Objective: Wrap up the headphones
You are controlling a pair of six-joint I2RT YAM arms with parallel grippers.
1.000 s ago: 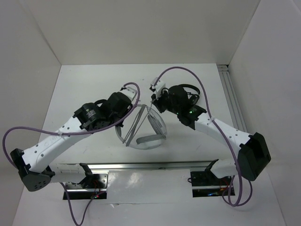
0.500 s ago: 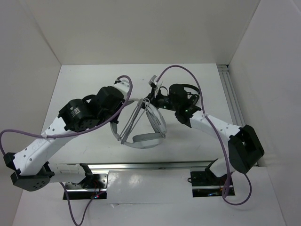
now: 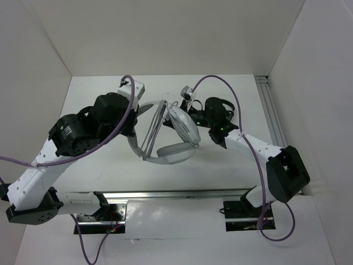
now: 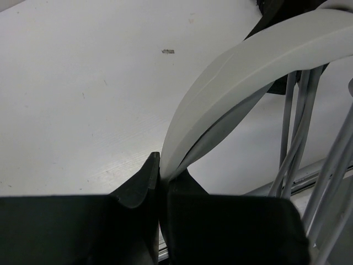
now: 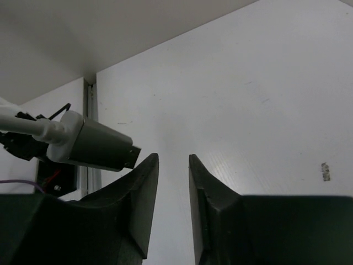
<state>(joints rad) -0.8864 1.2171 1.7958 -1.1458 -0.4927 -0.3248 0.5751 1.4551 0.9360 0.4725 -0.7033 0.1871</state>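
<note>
Bright, even overhead light is flooding the white counter [image 3: 242, 94], leaving only faint, soft shadows under the headphones [image 3: 174, 153]. In front of the headphones, the metal rail [image 3: 176, 194] is glaring white.

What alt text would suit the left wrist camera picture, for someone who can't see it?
Two dark jaws at the bottom are shut on the wide white headband of the headphones, which arches up to the right. Thin grey cable strands run at the right, over a white table.
</note>
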